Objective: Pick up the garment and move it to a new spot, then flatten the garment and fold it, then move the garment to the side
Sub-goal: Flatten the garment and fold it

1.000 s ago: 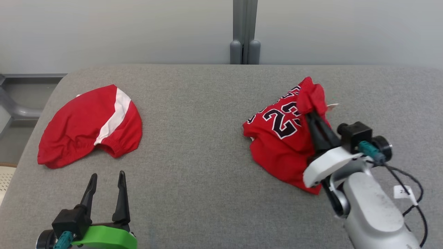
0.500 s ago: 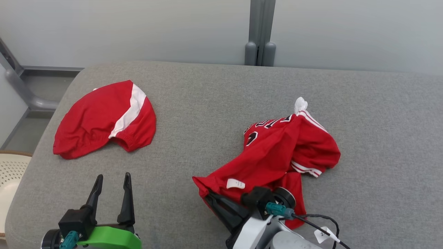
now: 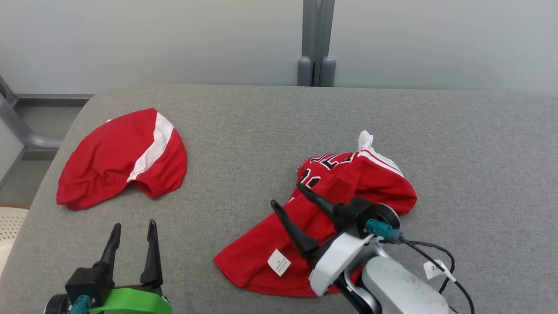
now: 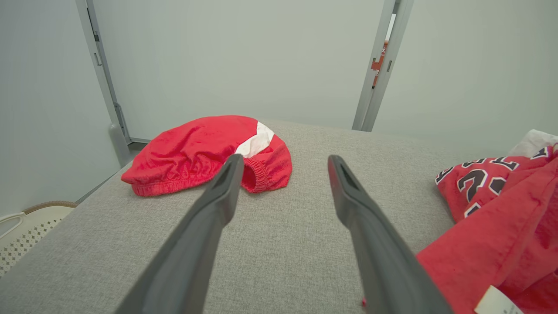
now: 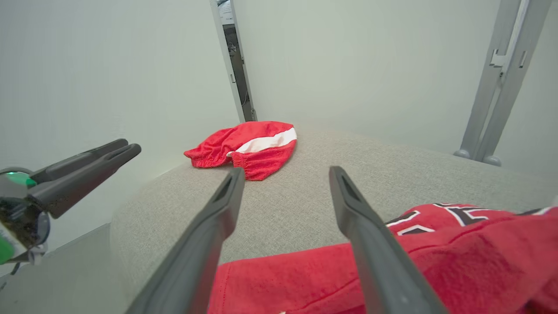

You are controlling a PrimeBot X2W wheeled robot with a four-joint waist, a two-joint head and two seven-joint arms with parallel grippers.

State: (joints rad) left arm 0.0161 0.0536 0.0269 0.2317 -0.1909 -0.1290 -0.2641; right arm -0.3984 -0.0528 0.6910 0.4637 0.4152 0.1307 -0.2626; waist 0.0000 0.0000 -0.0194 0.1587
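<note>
Jersey crumpled at 4 o'clock on table; right gripper above it, spread wide, empty. Left gripper at 7 o'clock, spread wide, empty; shorts at 10 o'clock.

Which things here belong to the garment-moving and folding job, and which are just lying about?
In the job: red numbered jersey; right end effector, open over it; grey table.
Lying about: red shorts with white stripe; pale perforated basket; left end effector, open, idle.
</note>
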